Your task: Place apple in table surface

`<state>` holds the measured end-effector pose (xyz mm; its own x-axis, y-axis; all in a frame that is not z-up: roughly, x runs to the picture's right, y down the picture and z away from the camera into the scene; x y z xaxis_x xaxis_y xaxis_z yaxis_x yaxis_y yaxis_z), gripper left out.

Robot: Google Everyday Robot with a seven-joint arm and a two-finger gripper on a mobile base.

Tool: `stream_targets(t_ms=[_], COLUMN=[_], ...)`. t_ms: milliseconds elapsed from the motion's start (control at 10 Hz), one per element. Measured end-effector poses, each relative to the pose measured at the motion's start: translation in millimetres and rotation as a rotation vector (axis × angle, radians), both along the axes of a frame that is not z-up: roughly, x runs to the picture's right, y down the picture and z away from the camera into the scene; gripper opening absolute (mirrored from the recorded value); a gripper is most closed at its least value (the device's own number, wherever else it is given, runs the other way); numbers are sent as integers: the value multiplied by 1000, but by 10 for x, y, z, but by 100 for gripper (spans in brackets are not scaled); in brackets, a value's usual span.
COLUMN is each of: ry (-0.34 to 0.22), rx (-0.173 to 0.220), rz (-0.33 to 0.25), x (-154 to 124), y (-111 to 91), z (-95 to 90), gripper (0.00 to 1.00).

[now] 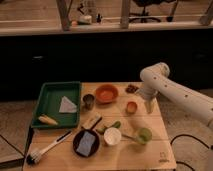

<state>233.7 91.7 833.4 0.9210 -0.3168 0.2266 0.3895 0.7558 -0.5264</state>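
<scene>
Tan wood table surface (pixel 150 154): nr front edge a brush (pixel 46 150), black pan (pixel 86 143), white cup (pixel 112 136), pale green round obj (pixel 144 134). Mid-table the apple (pixel 131 106) sits on the planks. Gripper (pixel 150 107) hangs just R of it, apart, fingers wide, holding nothing. Further back: metal cup (pixel 88 101), orange bowl (pixel 106 93), green tray (pixel 46 90) at L.
</scene>
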Motion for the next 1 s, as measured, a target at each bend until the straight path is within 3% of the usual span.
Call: stream_targets(t_ms=[1000], ry=[-78], rx=[-34], rz=[-63], x=[-98], y=[210], z=[272], gripper=[80])
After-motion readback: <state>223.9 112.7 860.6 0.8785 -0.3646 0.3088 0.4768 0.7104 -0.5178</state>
